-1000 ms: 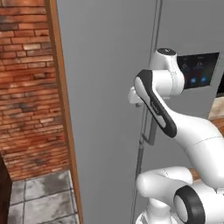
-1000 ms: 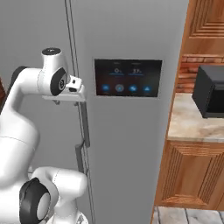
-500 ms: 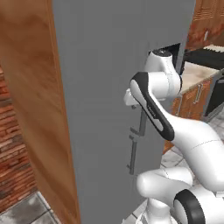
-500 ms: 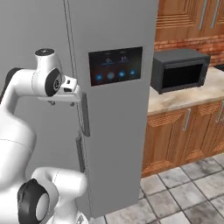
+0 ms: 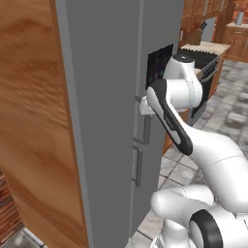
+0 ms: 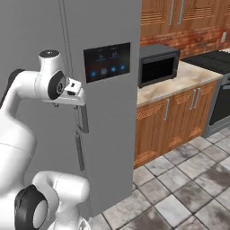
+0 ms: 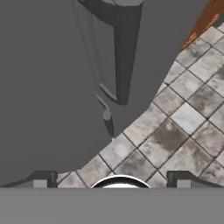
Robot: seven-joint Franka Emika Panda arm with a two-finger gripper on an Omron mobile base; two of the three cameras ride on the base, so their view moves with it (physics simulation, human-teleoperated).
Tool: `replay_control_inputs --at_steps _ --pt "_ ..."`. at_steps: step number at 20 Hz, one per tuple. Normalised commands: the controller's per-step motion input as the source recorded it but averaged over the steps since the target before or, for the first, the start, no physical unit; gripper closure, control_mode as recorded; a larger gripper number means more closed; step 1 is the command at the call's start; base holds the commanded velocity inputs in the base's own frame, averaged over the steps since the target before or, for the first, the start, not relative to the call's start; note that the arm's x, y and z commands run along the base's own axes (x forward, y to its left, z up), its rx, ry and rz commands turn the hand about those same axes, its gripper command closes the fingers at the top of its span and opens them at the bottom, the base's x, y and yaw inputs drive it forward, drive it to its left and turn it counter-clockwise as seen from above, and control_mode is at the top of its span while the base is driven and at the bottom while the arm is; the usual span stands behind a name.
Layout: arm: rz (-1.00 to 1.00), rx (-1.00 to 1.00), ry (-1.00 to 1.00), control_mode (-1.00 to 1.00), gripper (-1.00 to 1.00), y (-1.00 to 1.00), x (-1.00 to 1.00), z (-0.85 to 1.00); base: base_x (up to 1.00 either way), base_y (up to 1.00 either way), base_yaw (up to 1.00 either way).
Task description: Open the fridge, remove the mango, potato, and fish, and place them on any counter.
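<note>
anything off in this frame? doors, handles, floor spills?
Nothing stands out. The fridge doors look shut and flush, with straight handles. The touch panel is lit, the microwave sits square on the wall counter, and the tile floor looks clean. The gripper is open by the handles, holding nothing.

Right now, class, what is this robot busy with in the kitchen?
The white arm has its pincer up against the tall grey fridge, at the bar handles where the two doors meet. The pincer is open and grips nothing. The dark touch panel sits just beside it. A microwave stands on the wall counter nearby.
</note>
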Motion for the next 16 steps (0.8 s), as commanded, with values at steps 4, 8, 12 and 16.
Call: replay_control_inputs --at_steps 4,8,12,16 --pt "0.05 0.29 -0.07 -1.00 -1.00 -0.23 0.49 -0.03 0.00 0.00 0.00" --pt "0.19 0.34 -0.14 -1.00 -1.00 -0.67 0.75 -0.07 0.00 0.00 0.00" --pt "0.21 0.23 -0.17 -1.00 -1.00 -0.52 0.71 -0.22 0.00 0.00 0.00" --pt "0.20 0.12 -0.16 -1.00 -1.00 0.02 0.44 -0.34 0.00 0.00 0.00"
